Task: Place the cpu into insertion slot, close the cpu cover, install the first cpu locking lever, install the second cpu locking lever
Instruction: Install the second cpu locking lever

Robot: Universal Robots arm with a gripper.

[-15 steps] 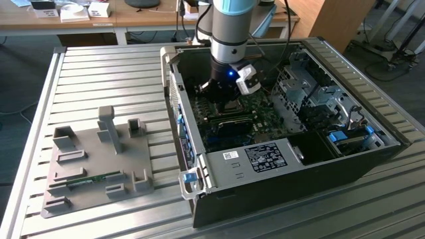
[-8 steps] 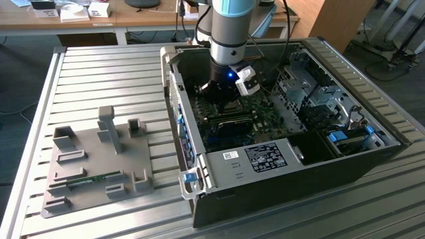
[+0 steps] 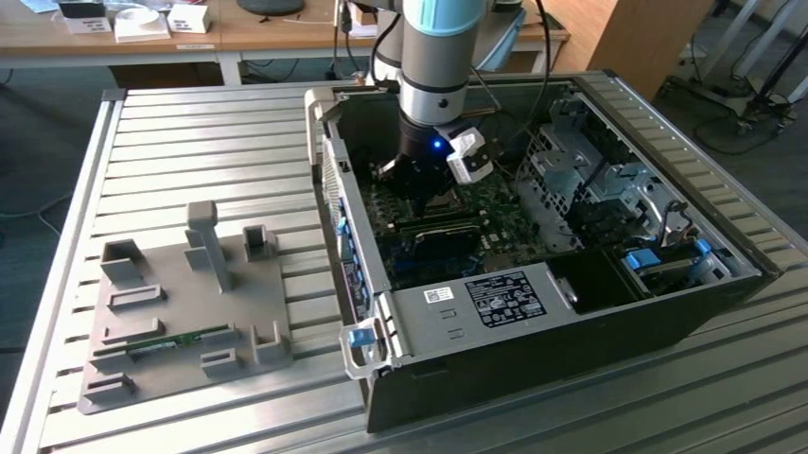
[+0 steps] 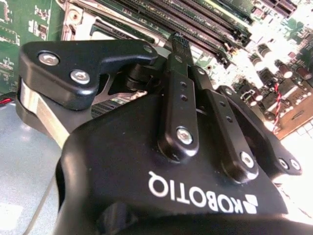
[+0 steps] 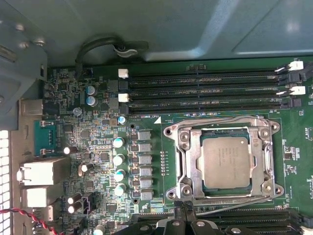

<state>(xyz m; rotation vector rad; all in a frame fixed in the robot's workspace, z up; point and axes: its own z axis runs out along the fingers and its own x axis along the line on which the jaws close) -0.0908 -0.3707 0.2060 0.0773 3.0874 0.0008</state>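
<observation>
In the first wrist view the cpu, a silver-grey square, lies flat in the insertion slot on the green board. The cpu cover is folded down around it, its window framing the chip. One thin wire locking lever runs along the side by the memory slots, another along the opposite side. My gripper is shut, its tips right at that second lever's side of the socket; whether they touch it I cannot tell. The black fingers point down at the board. In the exterior view the gripper is deep inside the case.
The open computer case lies on a slatted metal table. Long black memory slots run beside the socket, capacitors on another side. A grey fixture plate sits at the exterior view's left. Drive cages fill the case's right.
</observation>
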